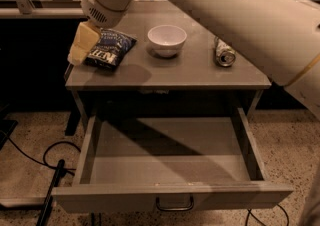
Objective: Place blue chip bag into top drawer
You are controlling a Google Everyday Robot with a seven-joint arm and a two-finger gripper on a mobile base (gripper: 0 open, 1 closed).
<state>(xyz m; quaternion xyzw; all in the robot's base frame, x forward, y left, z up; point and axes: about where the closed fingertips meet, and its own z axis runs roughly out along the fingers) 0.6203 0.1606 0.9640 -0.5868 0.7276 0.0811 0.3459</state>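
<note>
gripper: the pale yellowish two-finger gripper [76, 55] on the end of the big cream-coloured robot arm [225, 10] hangs over the left edge of the table, tip pointing down, and from this angle it overlaps the left edge of the bag

grip: honestly can't tell if it's open or closed, or whether it's actually touching the bag or just sitting in front of it

chip bag: small crinkly dark-blue foil snack bag [111, 50] with white lettering, lying flat at the left end of the table, so up top and not in the drawer

drawer: wide shallow grey metal top drawer [170, 162], pulled well out toward the camera below the table, with the arm's shadow falling across its floor

handle: small dark bail handle [174, 204] at the centre of the drawer's flat front panel

table: flat grey tabletop [190, 72], with the bag, bowl and can spread in a rough row along it

bowl: small round white bowl [167, 39], upright, near the middle of the table, just right of the bag but not touching it

can: green-and-silver can [224, 52] lying on its side toward the right end, well apart from the bag, one round end facing the camera

floor: speckled light floor [280, 140], with black cables [45, 157] snaking around left of the drawer
</note>
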